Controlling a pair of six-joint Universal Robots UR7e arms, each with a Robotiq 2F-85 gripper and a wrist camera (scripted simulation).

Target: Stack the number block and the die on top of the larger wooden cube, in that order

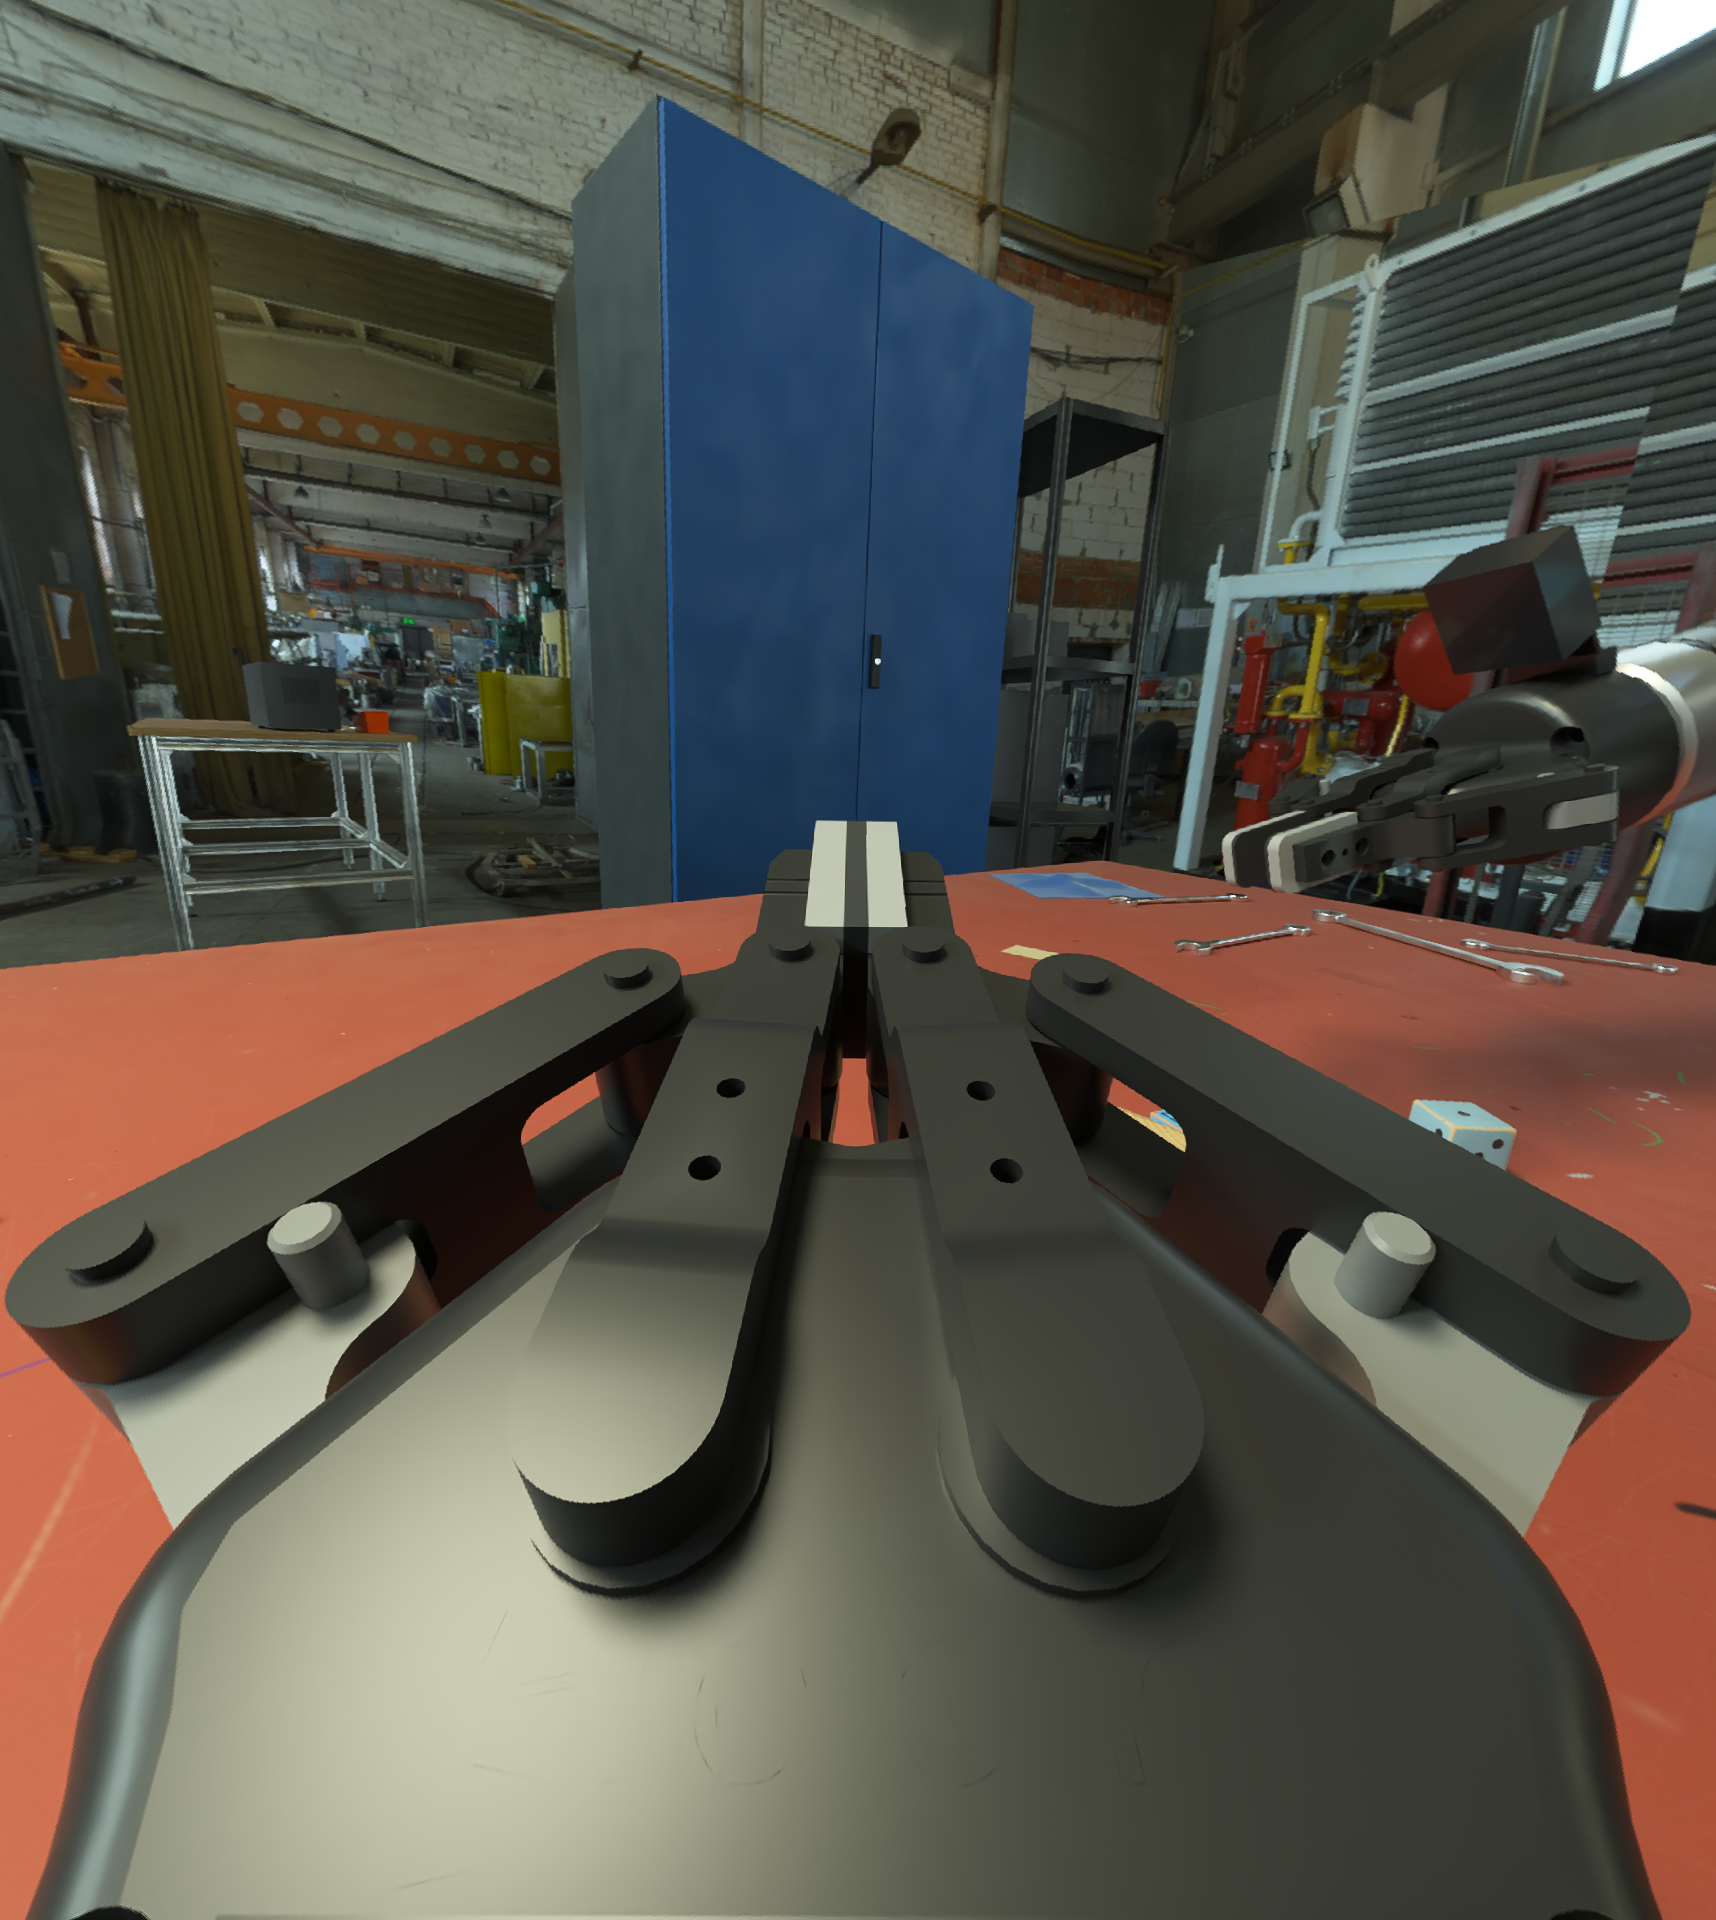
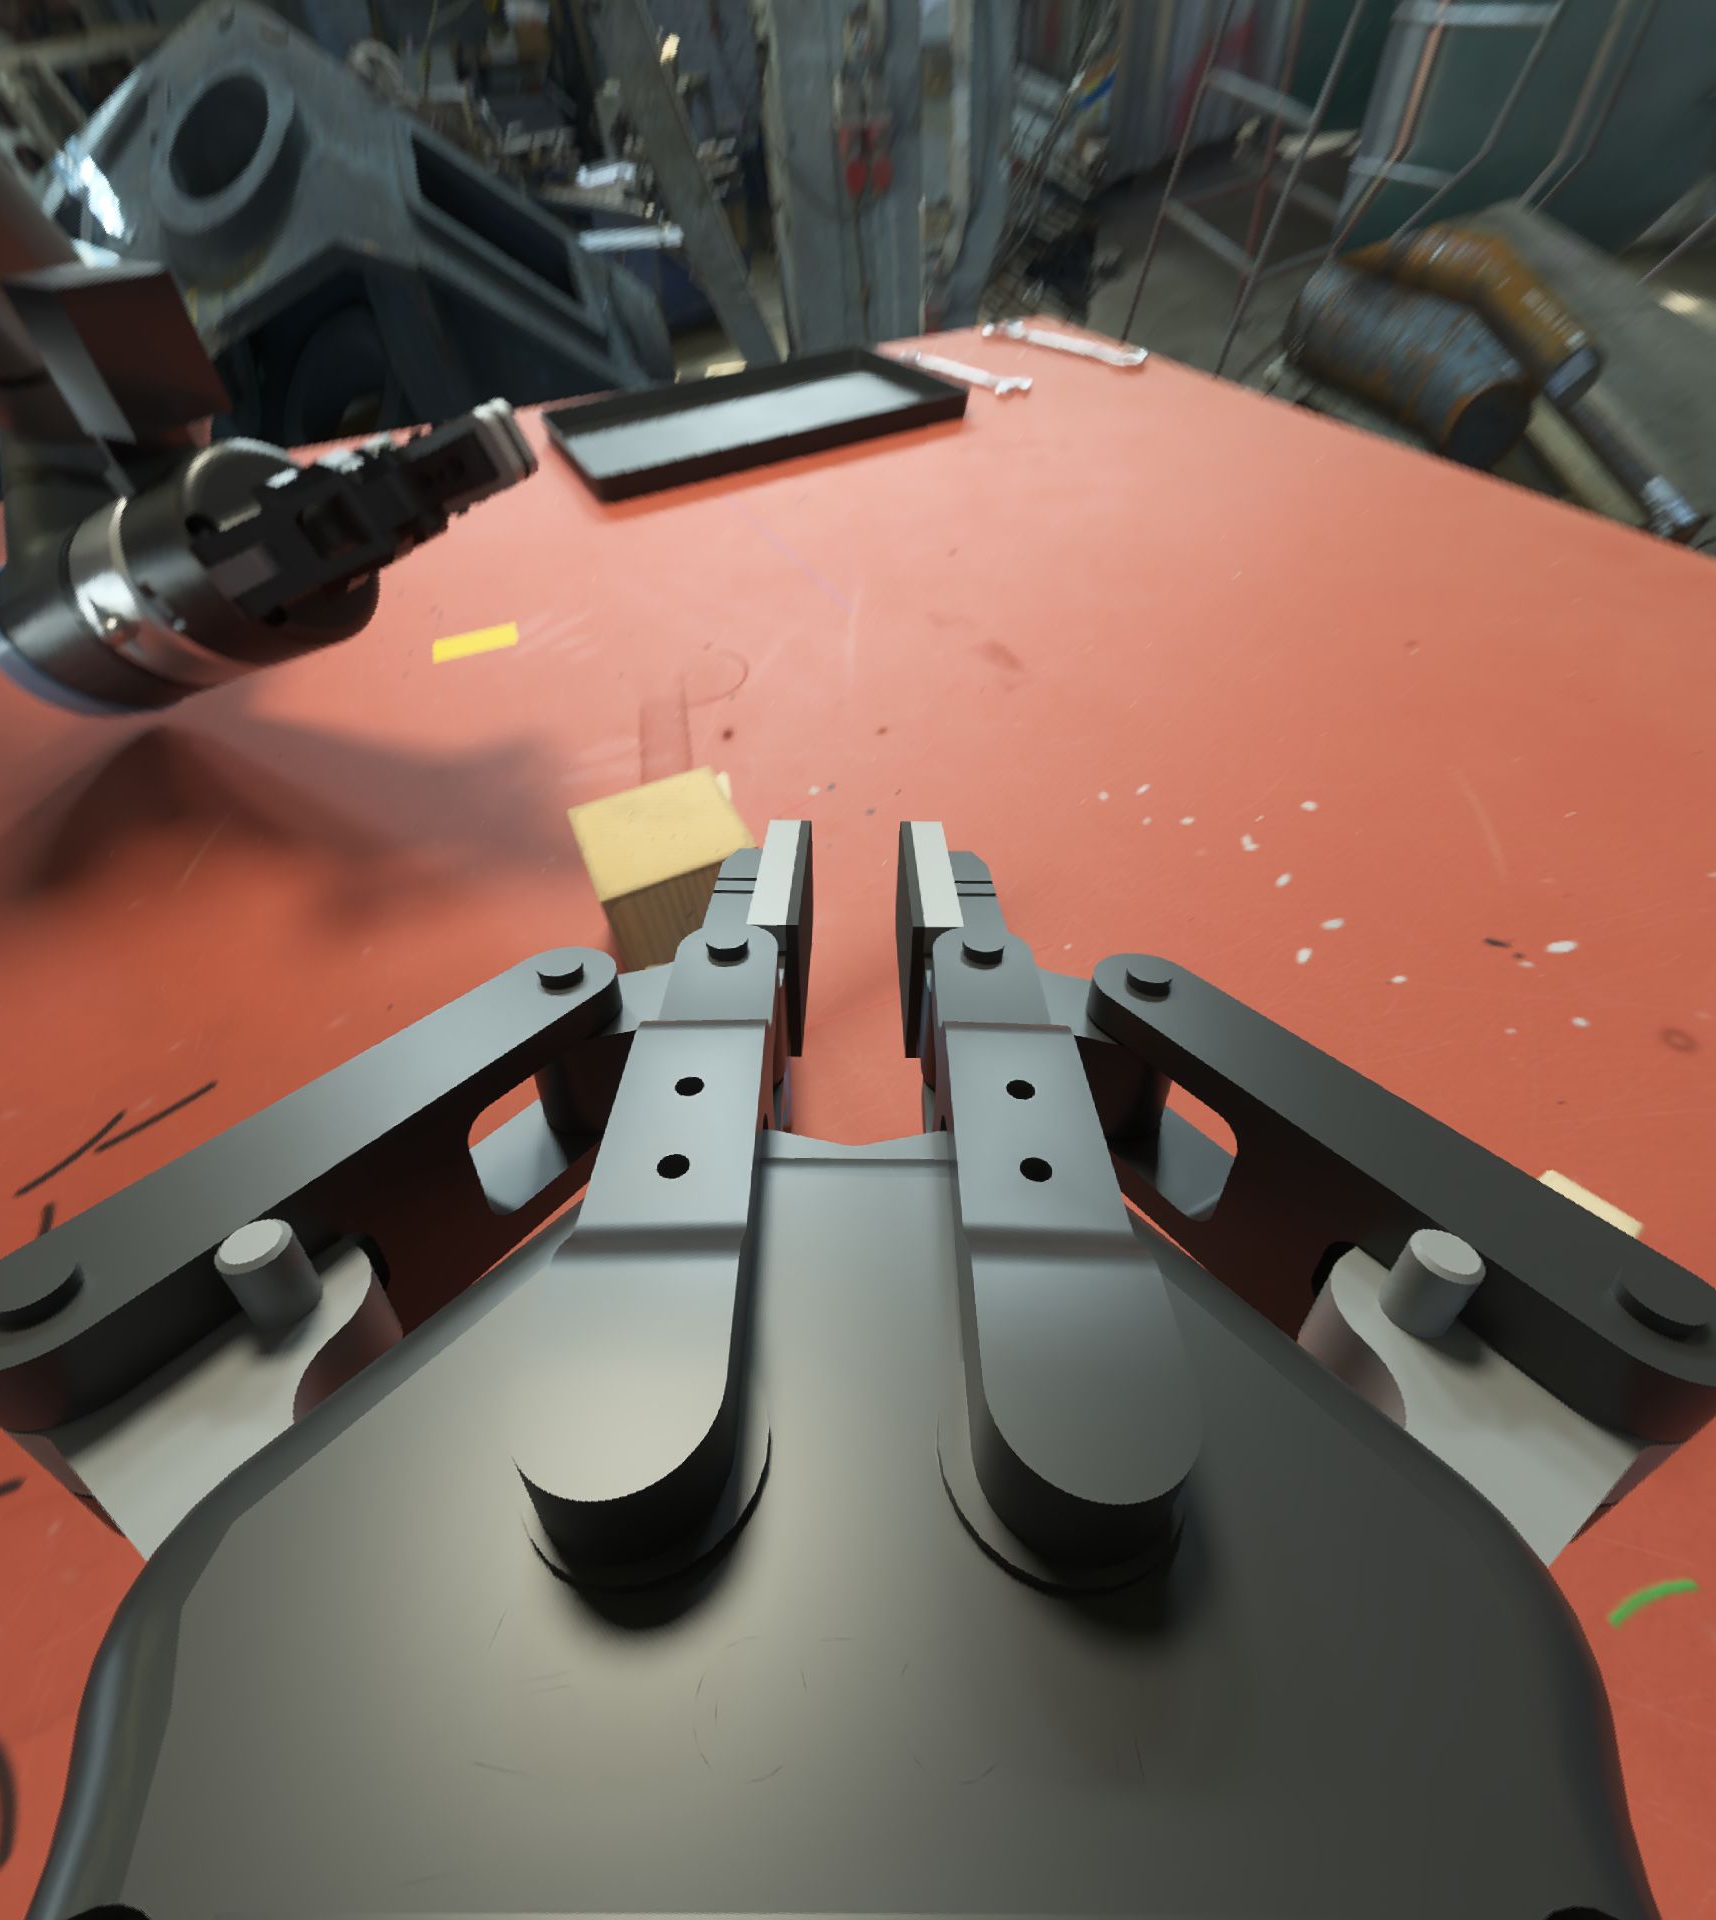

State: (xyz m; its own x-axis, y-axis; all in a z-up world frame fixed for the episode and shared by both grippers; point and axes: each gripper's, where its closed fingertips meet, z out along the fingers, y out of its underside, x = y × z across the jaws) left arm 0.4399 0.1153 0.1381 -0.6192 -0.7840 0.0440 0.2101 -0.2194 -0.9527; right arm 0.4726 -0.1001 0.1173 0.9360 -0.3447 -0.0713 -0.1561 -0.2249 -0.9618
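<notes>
In the left wrist view, the left pincer [image 1: 855, 873] hangs over the red worktop [image 1: 210, 1143], its two pale pads pressed together with nothing between them. Behind its right linkage a sliver of a yellow and blue thing [image 1: 1163, 1127] peeks out, too hidden to name. Further right, the pale die [image 1: 1464, 1132] sits on the worktop, well apart from the pincer. Toward the far edge lie a blue sheet [image 1: 1072, 885] and several spanners [image 1: 1425, 940], and above them the right pincer [image 1: 1249, 854] reaches in from the right, clear of the surface. A tall blue cabinet [image 1: 833, 499] stands beyond the far edge.

In the right wrist view, the left pincer [image 2: 501, 442] comes in from the left edge, raised above the worktop [image 2: 1249, 675]. Below it a yellow strip [image 2: 475, 641] lies flat on the surface. A black tray [image 2: 755, 421] rests near the far edge, with a spanner [image 2: 958, 369] just beyond it toward the far corner. Near the middle, the wooden cube [image 2: 651, 842] stands on the worktop, just beside the left finger of the right pincer [image 2: 855, 873]; whether they touch cannot be told. That pincer is parted by a narrow gap and grips nothing. At the right, a small pale wooden block [image 2: 1592, 1205] shows partly behind the linkage.
</notes>
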